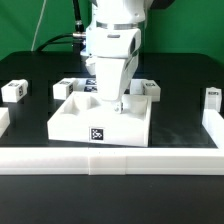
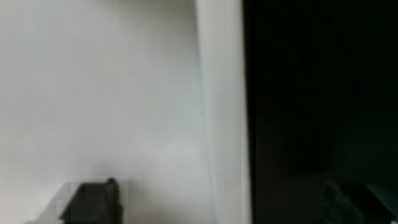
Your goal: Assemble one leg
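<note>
The big white square tray-like piece (image 1: 100,122) lies in the middle of the table, with a tag on its front wall. My gripper (image 1: 118,102) is lowered onto its far right part. In the wrist view my gripper (image 2: 222,196) has its jaws wide apart: one dark finger (image 2: 89,202) stands over the piece's white surface (image 2: 107,100), and the other is faint against the dark table. The piece's bright edge (image 2: 217,100) runs between them. Small white tagged legs stand at the exterior view's far left (image 1: 14,90), behind the tray at left (image 1: 68,88) and right (image 1: 148,88), and at the far right (image 1: 212,96).
A low white wall (image 1: 110,160) runs along the table's front, with short side walls at the exterior view's left (image 1: 4,122) and right (image 1: 212,126). The black table (image 1: 30,110) shows around the tray. A green backdrop stands behind.
</note>
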Available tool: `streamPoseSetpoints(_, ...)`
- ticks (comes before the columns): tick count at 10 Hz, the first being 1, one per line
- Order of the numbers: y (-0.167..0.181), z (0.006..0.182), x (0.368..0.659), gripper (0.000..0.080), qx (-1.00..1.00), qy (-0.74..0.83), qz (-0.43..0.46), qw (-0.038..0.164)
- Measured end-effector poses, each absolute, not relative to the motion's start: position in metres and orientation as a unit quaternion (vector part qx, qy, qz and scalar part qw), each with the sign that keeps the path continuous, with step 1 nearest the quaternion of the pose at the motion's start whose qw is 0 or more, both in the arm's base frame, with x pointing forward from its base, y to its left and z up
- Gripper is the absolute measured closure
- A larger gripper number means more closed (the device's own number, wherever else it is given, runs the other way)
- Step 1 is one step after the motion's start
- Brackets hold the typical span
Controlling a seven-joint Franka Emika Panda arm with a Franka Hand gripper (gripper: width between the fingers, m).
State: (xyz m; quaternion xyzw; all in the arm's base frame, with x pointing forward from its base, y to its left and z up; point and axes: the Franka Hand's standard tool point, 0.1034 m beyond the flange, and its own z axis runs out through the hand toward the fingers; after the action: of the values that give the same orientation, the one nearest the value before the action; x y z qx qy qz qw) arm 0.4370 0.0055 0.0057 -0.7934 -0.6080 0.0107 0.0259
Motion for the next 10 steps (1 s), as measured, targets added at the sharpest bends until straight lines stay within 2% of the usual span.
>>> streamPoseSetpoints(1,0.0055,0.0058,0.4370,0.0374,-0.793,-0.608,0.011,0.026)
streamPoseSetpoints(2,0.0055,0.0058,0.4370,0.0374,-0.793,-0.608,0.011,0.026)
streamPoseSetpoints(3,0.0055,0.0057,0.4370,0.0559,-0.793,-0.608,0.011,0.026)
streamPoseSetpoints(4,0.0055,0.0057,0.4369,0.0695,-0.793,-0.608,0.011,0.026)
streamPoseSetpoints(5,0.0055,0.0064,0.4382,0.0695,-0.793,-0.608,0.009,0.025)
streamPoseSetpoints(6,0.0055,0.0065,0.4384,0.0740,-0.793,-0.608,0.009,0.024)
streamPoseSetpoints(10,0.0055,0.0066,0.4386,0.0740,-0.793,-0.608,0.009,0.024)
